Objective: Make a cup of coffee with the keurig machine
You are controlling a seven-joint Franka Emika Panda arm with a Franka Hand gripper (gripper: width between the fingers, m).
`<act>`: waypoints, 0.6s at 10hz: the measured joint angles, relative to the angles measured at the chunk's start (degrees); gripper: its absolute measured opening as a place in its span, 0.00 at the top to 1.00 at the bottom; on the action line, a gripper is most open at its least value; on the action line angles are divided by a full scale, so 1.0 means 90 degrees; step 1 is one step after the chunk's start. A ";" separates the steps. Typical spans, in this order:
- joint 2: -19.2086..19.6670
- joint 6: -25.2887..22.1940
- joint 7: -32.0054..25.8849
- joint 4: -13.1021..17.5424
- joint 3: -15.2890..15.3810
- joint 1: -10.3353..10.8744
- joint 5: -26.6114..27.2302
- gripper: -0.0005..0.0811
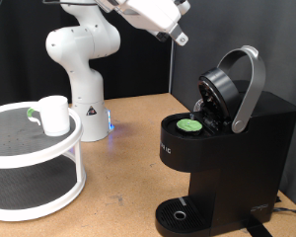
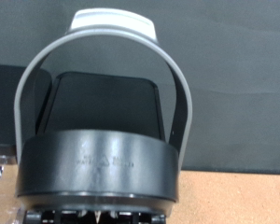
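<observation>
The black keurig machine (image 1: 237, 138) stands at the exterior view's right with its lid raised on the silver arched handle (image 1: 249, 84). A green-topped pod (image 1: 190, 125) sits in the open chamber. Its round drip tray (image 1: 180, 212) has nothing on it. The white cup (image 1: 54, 115) stands on a round white shelf at the left, far from the machine. My gripper (image 1: 178, 35) hangs at the exterior view's top, above and left of the raised lid, holding nothing I can see. The wrist view shows the raised lid (image 2: 98, 163) and handle (image 2: 103, 47) close up; no fingers show there.
The white two-tier round shelf (image 1: 35, 148) fills the exterior view's lower left, with some green on the cup's handle. The white arm base (image 1: 84, 69) stands behind it. Wooden tabletop (image 1: 128, 168) lies between shelf and machine.
</observation>
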 joint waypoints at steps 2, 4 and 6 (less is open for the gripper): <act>0.0047 0.0003 0.0084 0.0005 0.0078 0.0075 0.0409 0.01; 0.0160 0.0077 0.0356 0.0092 0.0276 0.0199 0.0612 0.01; 0.0258 0.0156 0.0566 0.0222 0.0525 0.0344 0.0705 0.01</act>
